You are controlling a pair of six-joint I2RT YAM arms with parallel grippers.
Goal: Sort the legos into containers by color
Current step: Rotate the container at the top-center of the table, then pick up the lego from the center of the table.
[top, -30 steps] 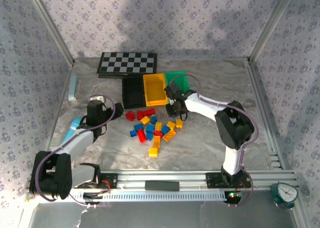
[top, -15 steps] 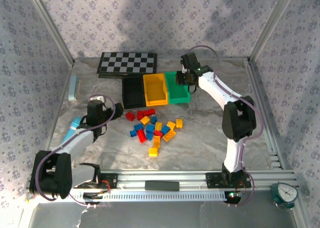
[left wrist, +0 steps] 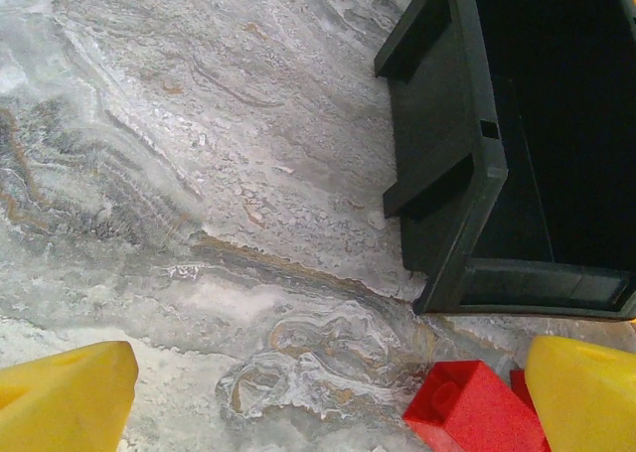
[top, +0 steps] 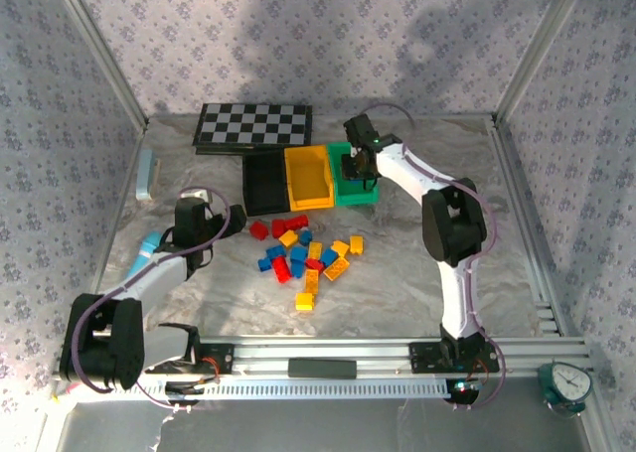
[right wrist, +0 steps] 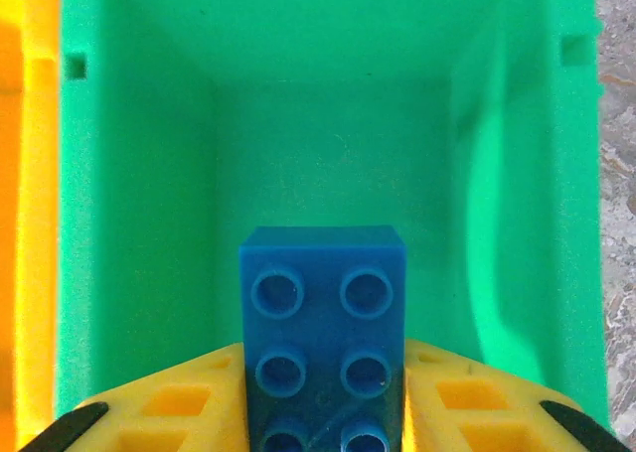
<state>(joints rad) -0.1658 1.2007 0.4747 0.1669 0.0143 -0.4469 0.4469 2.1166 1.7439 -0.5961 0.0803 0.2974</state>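
Over the green container (top: 355, 193) hangs my right gripper (top: 360, 166), shut on a blue lego (right wrist: 323, 308). In the right wrist view my yellow fingers (right wrist: 169, 412) press both sides of that lego above the green container's floor (right wrist: 328, 144). The yellow container (top: 308, 177) and black container (top: 265, 183) stand to its left. Red, blue and yellow legos (top: 304, 253) lie scattered in front of them. My left gripper (top: 232, 221) hangs low over the table, open, left of the pile. In its wrist view a red lego (left wrist: 475, 408) lies by the right fingertip (left wrist: 586, 392), near the black container (left wrist: 497, 154).
A black-and-white checkerboard (top: 254, 124) lies behind the containers. A pale blue object (top: 145, 174) sits at the table's left edge. Patterned walls with metal posts close in the table, and an aluminium rail (top: 378, 358) runs along the near edge.
My right arm has lifted from the pile with the blue lego, swung to the back, and now sits over the green container. The left arm has not moved.
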